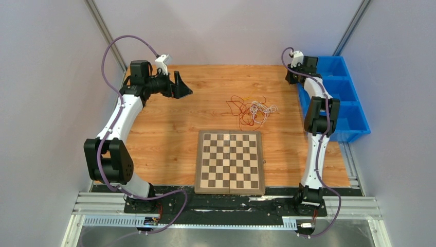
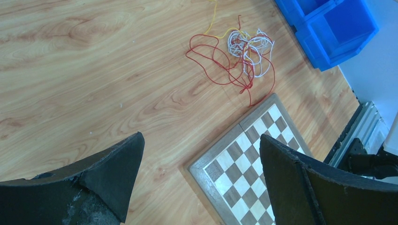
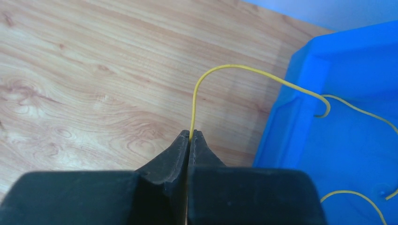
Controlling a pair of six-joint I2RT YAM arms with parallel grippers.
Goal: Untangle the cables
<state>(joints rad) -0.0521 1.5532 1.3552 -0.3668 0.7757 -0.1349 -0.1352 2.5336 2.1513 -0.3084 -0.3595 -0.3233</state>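
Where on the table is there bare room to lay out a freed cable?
Bare wood lies left of the chessboard, toward the left arm, and along the far edge behind the cables. Crowded: those cables nearly reach the chessboard's far edge, and the right gripper pinches a yellow wire beside the blue bin.

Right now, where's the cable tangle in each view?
Top external: cable tangle mid-table, just beyond the chessboard.
Left wrist: upper centre-right, above the chessboard corner.
Right wrist: tangle not in it; one yellow wire pinched in the shut right end effector.
Shared landmark: blue bin, in all three.
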